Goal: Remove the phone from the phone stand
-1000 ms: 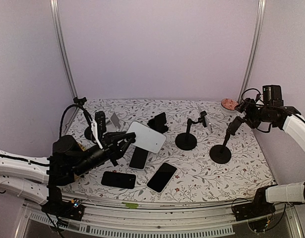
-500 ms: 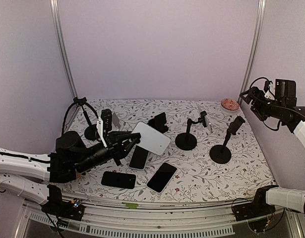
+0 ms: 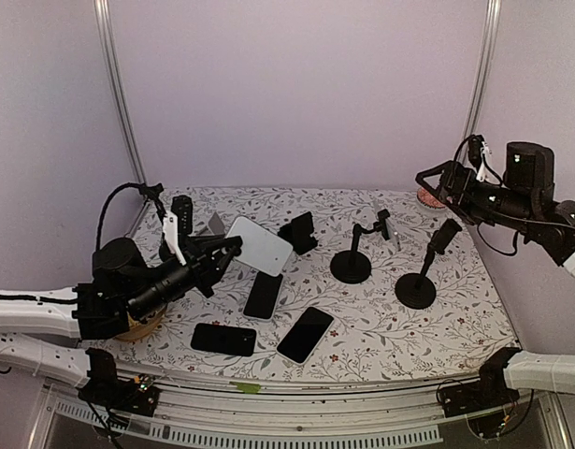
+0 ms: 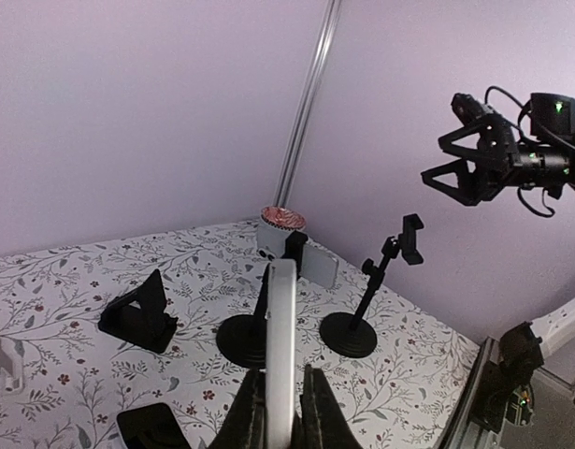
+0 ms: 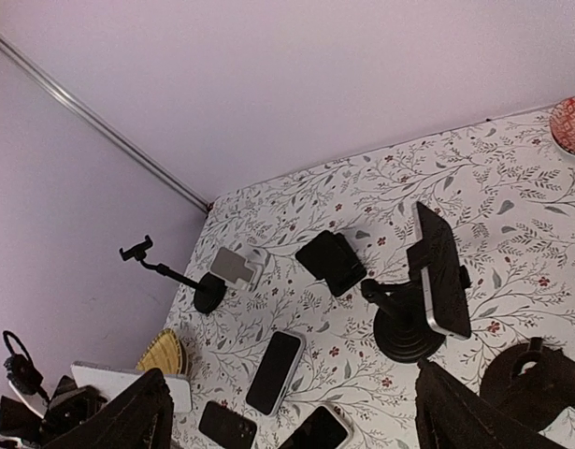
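Observation:
My left gripper (image 3: 220, 254) is shut on a white-backed phone (image 3: 260, 245) and holds it tilted in the air over the left of the table. In the left wrist view the phone (image 4: 280, 318) stands edge-on between the fingers (image 4: 251, 416). A black round-base stand (image 3: 351, 267) at mid table holds a dark phone (image 3: 389, 227) in its clamp; the phone shows in the right wrist view (image 5: 442, 271). A second stand (image 3: 416, 289) to its right has an empty clamp (image 3: 445, 235). My right gripper (image 3: 435, 181) is open and empty, high above the right side.
Three dark phones lie flat: (image 3: 262, 296), (image 3: 306, 334), (image 3: 223, 339). A black wedge stand (image 3: 298, 231), a grey stand (image 3: 215, 224) and a long-arm stand (image 3: 170, 245) stand at the back left. A red bowl (image 3: 433, 196) sits back right, a yellow wicker dish (image 5: 161, 354) under my left arm.
My left gripper has carried the white phone leftward and back. My right gripper has left the right stand's clamp, risen and swung to point left.

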`<state>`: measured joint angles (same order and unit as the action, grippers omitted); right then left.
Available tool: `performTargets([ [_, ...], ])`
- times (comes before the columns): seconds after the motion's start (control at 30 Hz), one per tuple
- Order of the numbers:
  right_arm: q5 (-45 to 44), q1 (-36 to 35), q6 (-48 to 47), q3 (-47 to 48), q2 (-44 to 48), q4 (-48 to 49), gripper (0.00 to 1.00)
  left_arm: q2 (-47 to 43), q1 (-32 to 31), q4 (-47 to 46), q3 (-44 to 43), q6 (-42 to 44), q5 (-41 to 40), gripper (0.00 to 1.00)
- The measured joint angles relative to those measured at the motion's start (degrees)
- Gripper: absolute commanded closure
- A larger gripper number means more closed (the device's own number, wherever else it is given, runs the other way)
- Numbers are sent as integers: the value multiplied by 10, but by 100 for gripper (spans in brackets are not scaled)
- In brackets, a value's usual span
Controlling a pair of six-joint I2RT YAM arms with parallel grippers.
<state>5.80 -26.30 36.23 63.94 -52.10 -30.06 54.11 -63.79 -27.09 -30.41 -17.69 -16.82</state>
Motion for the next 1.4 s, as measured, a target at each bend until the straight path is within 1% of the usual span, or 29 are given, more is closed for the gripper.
performTargets([
  [0.2,-59,-156,-3,35,-53,14,9,-41,27,15,19,-9,-39,100],
  [0.3,-98,-238,-16,66,-101,25,8,-60,40,25,32,-17,-52,100],
  [0.37,-116,-275,-28,80,-129,41,6,-81,50,25,52,-23,-60,100],
  [0.43,-128,-295,-42,82,-150,62,4,-105,62,31,72,-25,-64,100],
  [0.57,-146,-299,-72,82,-187,113,0,-132,74,54,80,-25,-80,100],
  [0.73,-146,-299,-115,98,-233,191,1,-144,85,63,82,-25,-103,100],
  [0.9,-140,-299,-168,168,-295,253,1,-108,101,82,82,-27,-120,100],
  [1.07,-158,-299,-222,238,-340,280,1,-79,129,125,82,-52,-124,100],
  [1.23,-197,-297,-245,240,-343,287,1,-76,166,169,82,-107,-120,100],
  [1.4,-207,-282,-233,197,-337,292,1,-68,193,191,84,-157,-84,100],
])
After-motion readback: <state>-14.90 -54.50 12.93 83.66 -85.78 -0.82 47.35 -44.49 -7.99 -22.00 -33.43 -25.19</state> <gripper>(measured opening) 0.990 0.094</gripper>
